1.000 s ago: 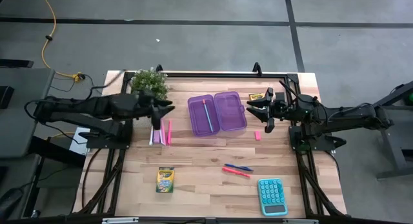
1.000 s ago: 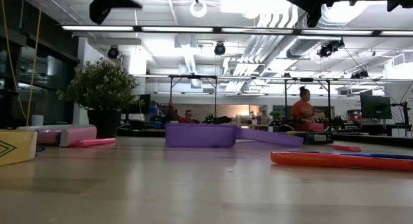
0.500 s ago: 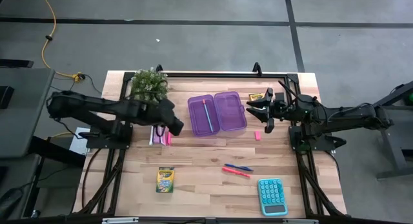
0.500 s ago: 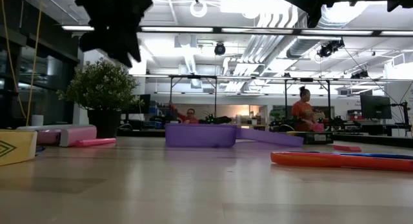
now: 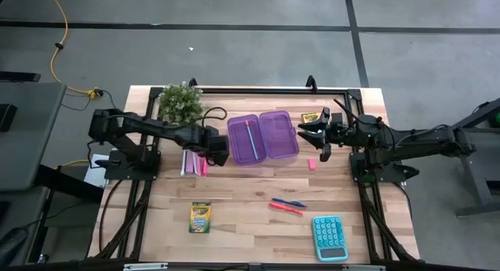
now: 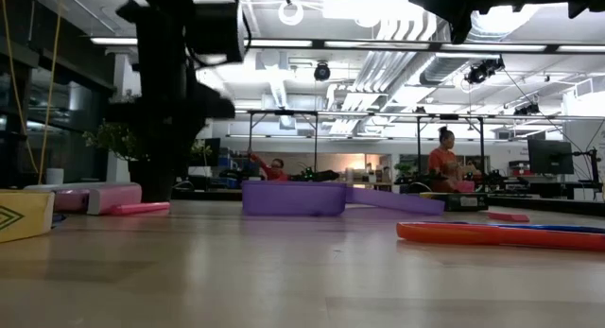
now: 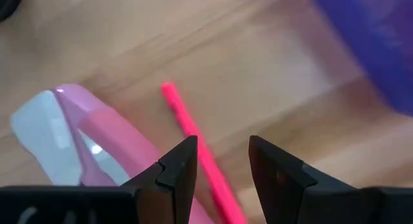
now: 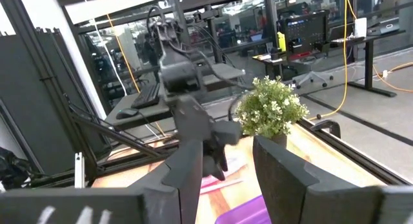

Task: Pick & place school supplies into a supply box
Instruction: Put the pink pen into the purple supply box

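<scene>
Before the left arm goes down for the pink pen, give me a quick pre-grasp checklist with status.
1. Left gripper open: ok, there is a gap between its fingers.
2. Pink pen lined up with that gap: ok in the left wrist view, it runs into the gap.
3. Clearance from the pink-and-white booklet: not ok, it lies right beside the pen.
4. Supply box open to receive: ok, both halves lie flat; one pen is already inside.
5. Right gripper out of the way: ok, it is on the far side of the box, open and empty.
6. Height above the table: still several centimetres.
</scene>
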Available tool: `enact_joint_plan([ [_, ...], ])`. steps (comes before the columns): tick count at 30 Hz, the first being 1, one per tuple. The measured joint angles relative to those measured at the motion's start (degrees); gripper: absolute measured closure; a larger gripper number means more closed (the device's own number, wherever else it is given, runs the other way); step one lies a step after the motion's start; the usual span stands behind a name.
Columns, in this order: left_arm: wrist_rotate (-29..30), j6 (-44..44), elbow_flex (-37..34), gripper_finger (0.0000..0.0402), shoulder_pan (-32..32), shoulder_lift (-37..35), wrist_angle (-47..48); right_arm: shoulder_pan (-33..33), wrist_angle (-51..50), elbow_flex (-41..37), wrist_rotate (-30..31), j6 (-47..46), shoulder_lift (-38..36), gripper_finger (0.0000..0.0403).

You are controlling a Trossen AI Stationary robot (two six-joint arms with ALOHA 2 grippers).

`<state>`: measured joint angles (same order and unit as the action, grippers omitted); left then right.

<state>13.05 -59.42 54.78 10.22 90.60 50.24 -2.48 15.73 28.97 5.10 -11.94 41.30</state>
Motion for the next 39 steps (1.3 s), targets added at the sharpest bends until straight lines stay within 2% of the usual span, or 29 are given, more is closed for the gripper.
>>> enact_joint_plan([
  [13,-4.2,5.6,0.0,0.0271,5.9,7.5,0.0,0.0,-0.2,0.0,0.3,0.0,0.0,0.0272],
  [23,-7.7,5.6,0.0,0.0271,7.1,7.6,-0.5,0.0,-0.2,0.0,0.2,0.0,0.0,0.0272],
  [39,-8.8,2.7,0.0,0.0271,7.0,7.6,-0.5,0.0,-0.2,0.0,0.2,0.0,0.0,0.0272],
])
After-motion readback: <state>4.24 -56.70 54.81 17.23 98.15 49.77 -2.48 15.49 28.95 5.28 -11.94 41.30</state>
